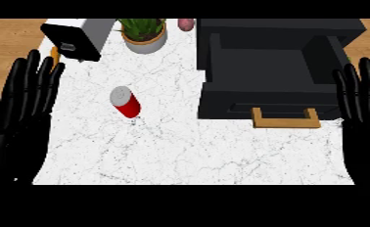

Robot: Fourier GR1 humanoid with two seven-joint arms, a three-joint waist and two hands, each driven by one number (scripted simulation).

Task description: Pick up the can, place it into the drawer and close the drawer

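I'm seeing the can (126, 102) lying on the counter (180, 147) between both open hands, nearer the left hand (27, 91) than the right hand (356, 99).

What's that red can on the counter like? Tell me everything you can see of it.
The can is a small cylinder with a glossy red side and a silvery grey top, metal by the look of it. It appears to stand upright, seen steeply from above, on the white marbled counter, casting a small shadow at its foot. It sits left of the open black drawer and below the potted plant, apart from both. Nothing touches it; neither robot hand is near.
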